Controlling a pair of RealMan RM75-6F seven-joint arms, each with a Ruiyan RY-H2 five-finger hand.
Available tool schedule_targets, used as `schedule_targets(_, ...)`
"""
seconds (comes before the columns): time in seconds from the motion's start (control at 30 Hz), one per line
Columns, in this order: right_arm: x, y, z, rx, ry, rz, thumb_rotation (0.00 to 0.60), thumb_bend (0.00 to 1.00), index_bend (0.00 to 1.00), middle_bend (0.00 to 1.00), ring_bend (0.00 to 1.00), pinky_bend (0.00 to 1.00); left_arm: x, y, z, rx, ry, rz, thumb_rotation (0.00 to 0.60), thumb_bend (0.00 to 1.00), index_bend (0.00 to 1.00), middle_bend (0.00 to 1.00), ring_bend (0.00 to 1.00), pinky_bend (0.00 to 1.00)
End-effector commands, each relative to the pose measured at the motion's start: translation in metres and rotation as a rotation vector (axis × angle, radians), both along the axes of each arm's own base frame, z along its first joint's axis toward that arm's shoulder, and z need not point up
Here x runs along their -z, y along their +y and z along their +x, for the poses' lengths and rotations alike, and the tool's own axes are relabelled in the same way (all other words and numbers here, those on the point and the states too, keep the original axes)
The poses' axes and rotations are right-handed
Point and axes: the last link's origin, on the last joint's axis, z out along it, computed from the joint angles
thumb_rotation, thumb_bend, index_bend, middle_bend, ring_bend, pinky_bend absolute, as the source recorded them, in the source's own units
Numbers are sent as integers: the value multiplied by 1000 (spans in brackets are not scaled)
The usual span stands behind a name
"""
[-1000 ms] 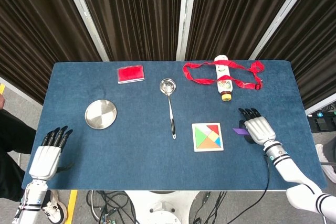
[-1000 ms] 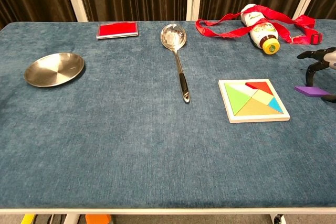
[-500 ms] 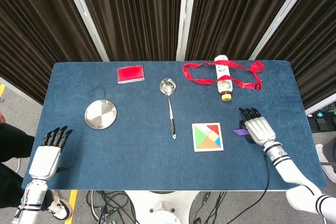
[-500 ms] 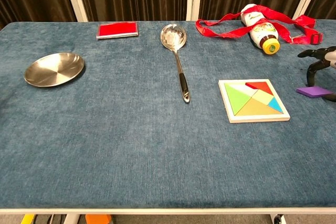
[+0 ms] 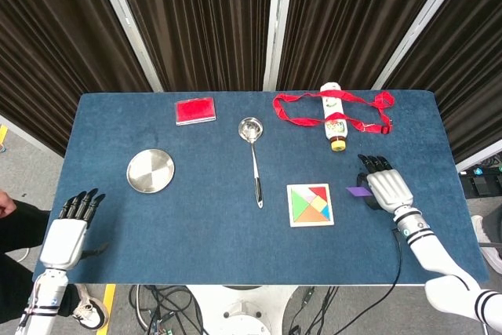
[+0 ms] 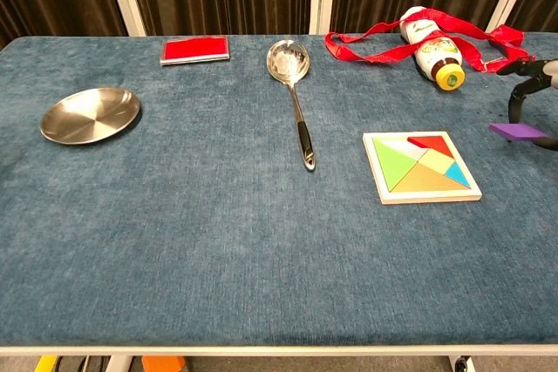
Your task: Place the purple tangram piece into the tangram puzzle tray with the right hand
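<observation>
Both hands share one look: the left hand (image 5: pixel 65 234) and right hand (image 5: pixel 387 188) have a pale silver-white shell over the back and black fingers (image 5: pixel 374 163). Each wrist is white with black rings. A thin black cable runs beside the right forearm.

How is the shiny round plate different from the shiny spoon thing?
The metal plate is a flat round disc; the ladle is long and thin with a small bowl. The plate is all silver, while the ladle has a black handle end. The plate lies left of the ladle. Both are shiny metal resting on the blue table.
</observation>
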Motion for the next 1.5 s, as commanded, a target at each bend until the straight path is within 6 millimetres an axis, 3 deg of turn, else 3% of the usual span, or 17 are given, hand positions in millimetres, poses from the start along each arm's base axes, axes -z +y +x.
schedule_targets(0.03, -5, -10, 20, 9, 7, 2, 600, 263, 566, 0, 0, 0, 1, -1, -2, -3, -7, -5, 600, 0, 102, 35, 0, 115)
schedule_targets(0.37, 3, -12, 87, 80, -34, -27, 600, 294, 558, 0, 0, 0, 3, -4, -9, -19, -35, -22, 600, 0, 103, 35, 0, 116)
schedule_targets(0.67, 29, -12, 118, 125, 41, 19, 600, 296, 557, 0, 0, 0, 1, -4, -14, -30, -54, -11, 600, 0, 103, 35, 0, 116)
schedule_targets(0.93, 49, -11, 134, 126, 92, 48, 600, 295, 558, 0, 0, 0, 1, -4, -17, -37, -65, -3, 600, 0, 103, 35, 0, 117)
schedule_targets(1.5, 74, -9, 143, 151, 135, 46, 600, 296, 559, 0, 0, 0, -2, -5, -24, -42, -85, 6, 600, 0, 103, 35, 0, 117)
